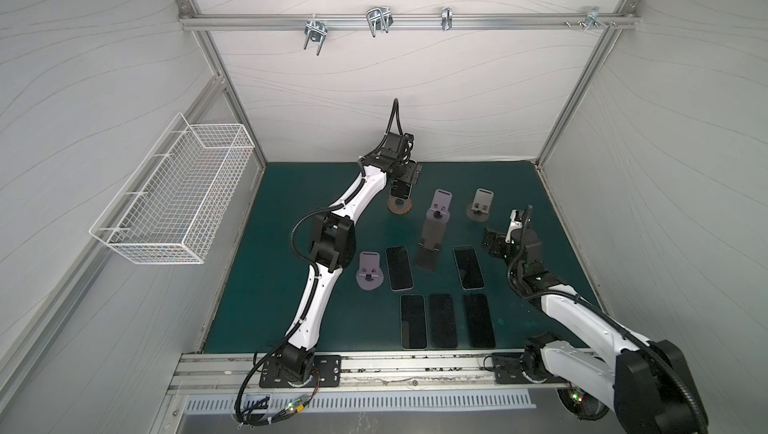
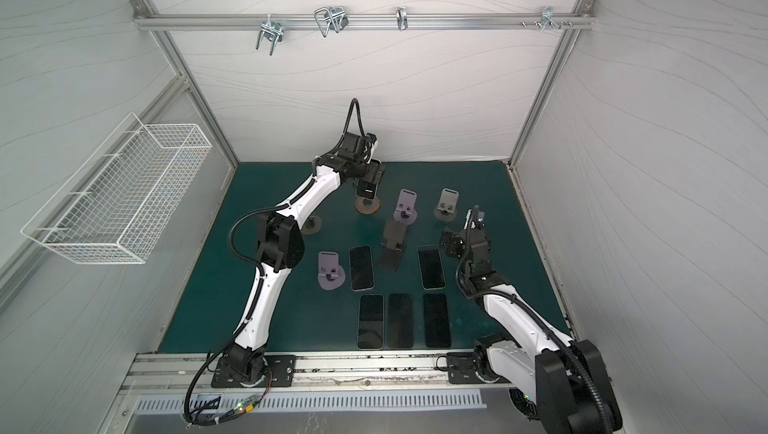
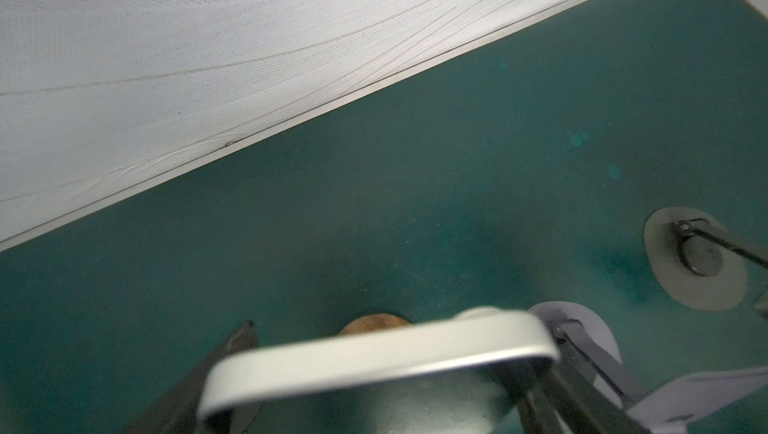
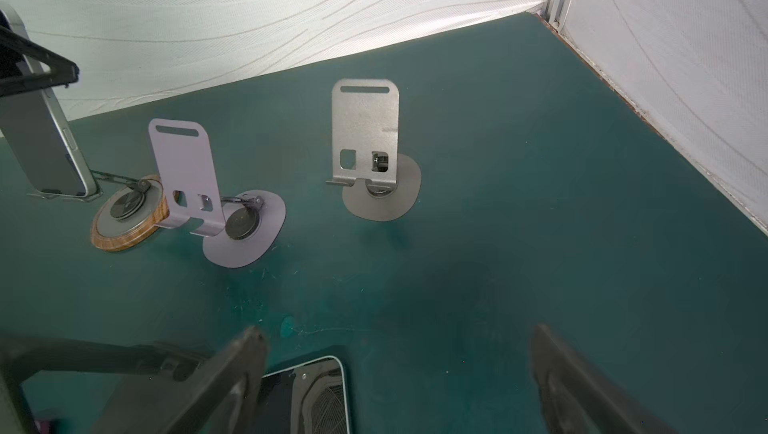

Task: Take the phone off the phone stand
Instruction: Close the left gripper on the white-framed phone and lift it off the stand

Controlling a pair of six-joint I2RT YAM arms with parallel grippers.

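Note:
The phone (image 1: 401, 192) (image 4: 41, 145), silver-edged, leans upright on the phone stand (image 1: 400, 208) (image 4: 124, 224), which has a round wood-rimmed base near the back wall. Its lower end still sits on the stand's lip in the right wrist view. My left gripper (image 1: 402, 184) (image 3: 399, 353) reaches down over the phone's top end (image 3: 374, 357), one finger on each long side; whether they press on it is unclear. My right gripper (image 1: 492, 240) (image 4: 397, 332) hangs open and empty over the mat at the right, above the corner of a flat phone (image 4: 316, 394).
Empty stands are nearby: lilac (image 1: 439, 205), grey (image 1: 482, 203), dark (image 1: 432, 244), and lilac (image 1: 369, 271). Several phones lie flat on the green mat (image 1: 291, 307) toward the front. The back wall is close behind the held stand. A wire basket (image 1: 174, 199) hangs on the left wall.

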